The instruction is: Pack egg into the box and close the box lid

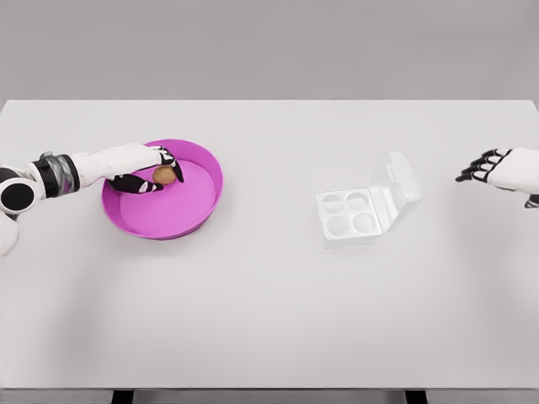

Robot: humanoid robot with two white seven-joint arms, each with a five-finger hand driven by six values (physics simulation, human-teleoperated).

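The table (269,320) is plain white, without pattern, and the wall behind it is flat grey. The round bowl (199,210) is bright magenta pink outside, a paler pink on its floor. The egg (165,175) in it is tan brown. The egg box (347,217) is translucent white, its lid (397,187) clear and glassy. The left hand (143,168) has a white back and black fingers; its forearm carries a grey and black band. The right hand (497,168) is white with black fingers
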